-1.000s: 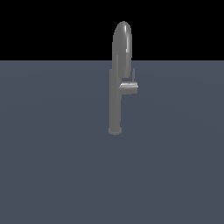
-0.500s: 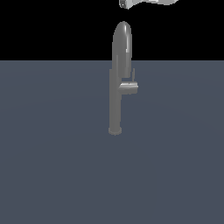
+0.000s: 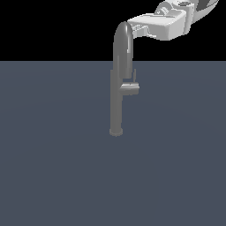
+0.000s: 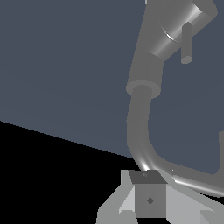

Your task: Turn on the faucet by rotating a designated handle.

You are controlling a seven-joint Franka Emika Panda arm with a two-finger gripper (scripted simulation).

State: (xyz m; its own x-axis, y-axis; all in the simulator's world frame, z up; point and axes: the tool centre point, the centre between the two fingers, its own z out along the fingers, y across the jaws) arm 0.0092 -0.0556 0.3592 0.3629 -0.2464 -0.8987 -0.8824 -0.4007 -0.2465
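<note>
The tool [image 3: 132, 27], holding nothing and its opening unclear, sits beside the faucet's [image 3: 119, 84] arched top, with the handle [image 3: 130, 86] well below it

In the exterior view the arm [image 3: 176, 20] ran off the top edge, so only its last links showed. The end effector [image 3: 130, 27] sat partly behind the arched top of the faucet [image 3: 118, 88]; its fingertips were hidden there, and their spacing could not be told. In the wrist view the faucet was cut by the top and right edges, and the end effector [image 4: 148, 210] by the bottom edge. The handle [image 3: 130, 86] showed its thin lever [image 3: 134, 73] too small to judge.
</note>
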